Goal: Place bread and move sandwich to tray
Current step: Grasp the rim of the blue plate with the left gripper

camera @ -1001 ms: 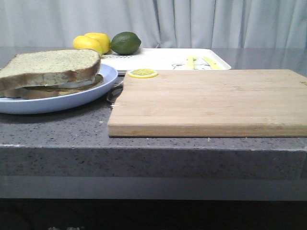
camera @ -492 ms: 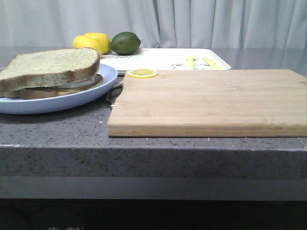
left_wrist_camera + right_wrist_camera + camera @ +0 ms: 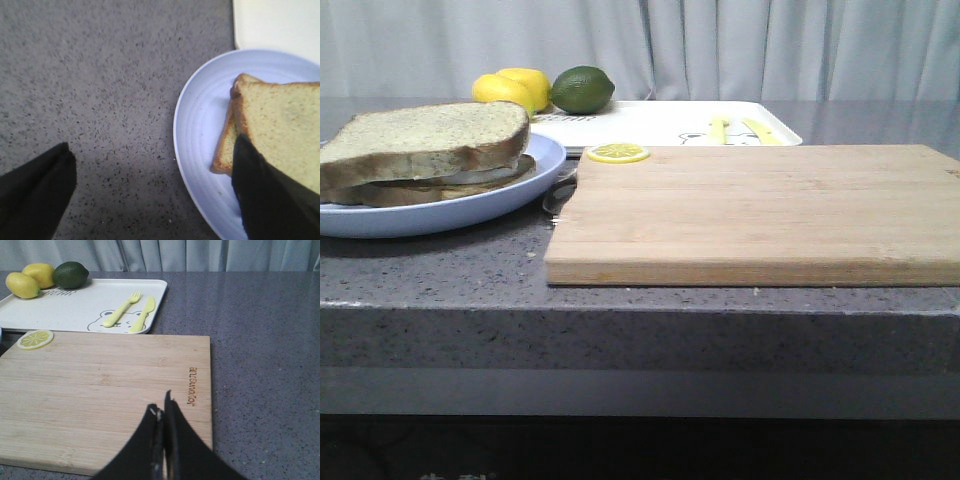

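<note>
The thick speckled bread lies on top of the sandwich on the pale-blue plate at the left. A strip of egg white shows between the slices. The white tray sits behind the board. My left gripper is open and empty. Its fingers don't show in the left wrist view. My right gripper is shut and empty above the wooden cutting board. Neither gripper shows in the front view.
The wooden cutting board fills the middle and right, with a lemon slice at its far left corner. Two lemons and an avocado sit at the tray's far left. A yellow fork and knife lie on the tray.
The top bread slice is in the same place on the sandwich. Nothing on the counter has moved.
</note>
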Controlling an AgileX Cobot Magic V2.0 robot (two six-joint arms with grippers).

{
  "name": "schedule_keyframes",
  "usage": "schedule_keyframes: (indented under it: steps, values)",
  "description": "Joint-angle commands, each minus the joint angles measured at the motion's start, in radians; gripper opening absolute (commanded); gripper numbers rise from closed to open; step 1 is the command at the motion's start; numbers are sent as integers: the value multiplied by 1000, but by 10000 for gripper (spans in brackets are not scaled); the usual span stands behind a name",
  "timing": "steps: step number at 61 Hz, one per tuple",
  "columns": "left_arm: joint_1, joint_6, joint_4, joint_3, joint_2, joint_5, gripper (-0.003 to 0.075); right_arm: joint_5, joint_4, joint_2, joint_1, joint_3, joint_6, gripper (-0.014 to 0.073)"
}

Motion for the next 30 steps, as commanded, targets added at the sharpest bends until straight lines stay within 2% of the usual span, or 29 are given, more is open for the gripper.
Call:
schedule_keyframes:
  steps: [1,30]
  values:
    - [0,-5,-14,-83,77,-13,619,-90,4,6,1,-25,0,-60]
    - [-7,-3,-16,-161,281,-12,619,-90,4,6,1,-25,0,-60]
